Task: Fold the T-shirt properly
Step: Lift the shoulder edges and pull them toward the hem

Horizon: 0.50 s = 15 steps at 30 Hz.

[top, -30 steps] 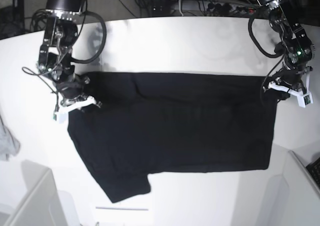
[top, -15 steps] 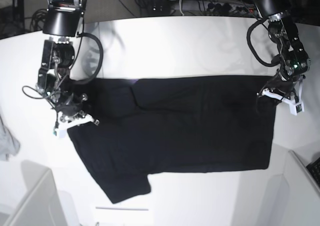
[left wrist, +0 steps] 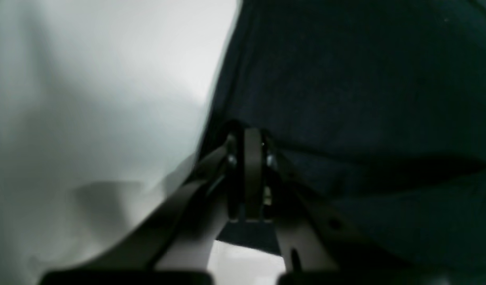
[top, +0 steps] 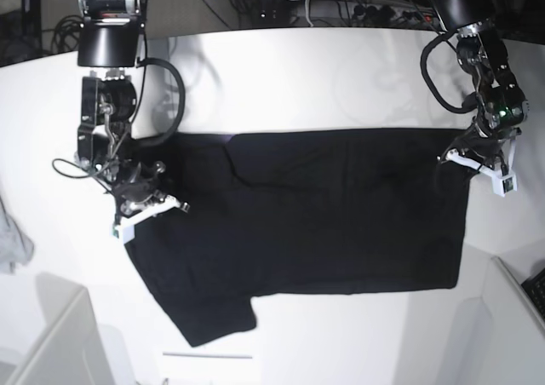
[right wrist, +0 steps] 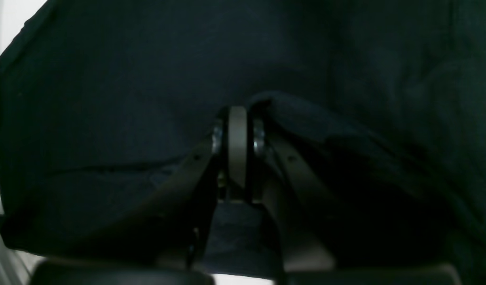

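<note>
Here the black T-shirt lies spread across the middle of the white desk, its long axis running from the desk's left side to its right, with 1 sleeve pointing toward the near edge. Its far edge is lifted at 2 places. The right gripper (on the left in the base view) is pinched tight on the cloth at the shirt's far-left corner; from its wrist camera the closed fingers have a raised fold of black fabric caught between them. The left gripper is likewise clamped on the shirt's far-right corner, close to the desk's right edge, and its wrist camera shows the fingers pressed together with dark cloth gathered at the tips. A small grey cloth hangs at the desk's left edge, well apart from the shirt.
</note>
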{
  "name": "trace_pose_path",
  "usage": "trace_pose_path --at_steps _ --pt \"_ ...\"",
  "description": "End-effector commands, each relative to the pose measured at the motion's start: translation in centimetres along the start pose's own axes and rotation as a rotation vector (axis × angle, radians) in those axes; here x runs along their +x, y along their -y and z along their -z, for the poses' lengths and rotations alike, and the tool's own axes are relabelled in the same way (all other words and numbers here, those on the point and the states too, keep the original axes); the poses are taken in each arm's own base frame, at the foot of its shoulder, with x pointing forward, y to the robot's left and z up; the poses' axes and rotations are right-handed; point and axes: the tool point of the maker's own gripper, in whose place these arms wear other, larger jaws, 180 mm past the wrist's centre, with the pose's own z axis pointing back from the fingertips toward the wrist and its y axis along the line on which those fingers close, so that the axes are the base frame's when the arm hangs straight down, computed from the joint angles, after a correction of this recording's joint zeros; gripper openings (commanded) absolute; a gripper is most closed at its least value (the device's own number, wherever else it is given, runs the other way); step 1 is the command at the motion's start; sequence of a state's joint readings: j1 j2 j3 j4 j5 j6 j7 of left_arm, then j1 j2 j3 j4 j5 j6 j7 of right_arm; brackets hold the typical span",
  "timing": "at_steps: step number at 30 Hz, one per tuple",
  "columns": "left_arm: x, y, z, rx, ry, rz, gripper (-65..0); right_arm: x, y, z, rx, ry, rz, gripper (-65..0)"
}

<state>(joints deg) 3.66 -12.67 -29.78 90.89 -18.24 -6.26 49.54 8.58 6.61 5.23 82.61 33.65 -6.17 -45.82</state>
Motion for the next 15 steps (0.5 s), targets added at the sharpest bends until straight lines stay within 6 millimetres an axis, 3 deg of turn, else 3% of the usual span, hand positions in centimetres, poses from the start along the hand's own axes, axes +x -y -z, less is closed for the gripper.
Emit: trace_pose_path --at_steps 1,15 --pt "1.8 -0.3 -0.3 0.017 0.052 0.026 -65.0 2.1 -0.3 -0.3 0.009 0.055 -0.015 -65.0" --pt "2.8 -0.7 -0.4 0.039 0.073 0.033 -65.0 2.2 0.2 -0.2 -0.002 0.050 0.001 -65.0"
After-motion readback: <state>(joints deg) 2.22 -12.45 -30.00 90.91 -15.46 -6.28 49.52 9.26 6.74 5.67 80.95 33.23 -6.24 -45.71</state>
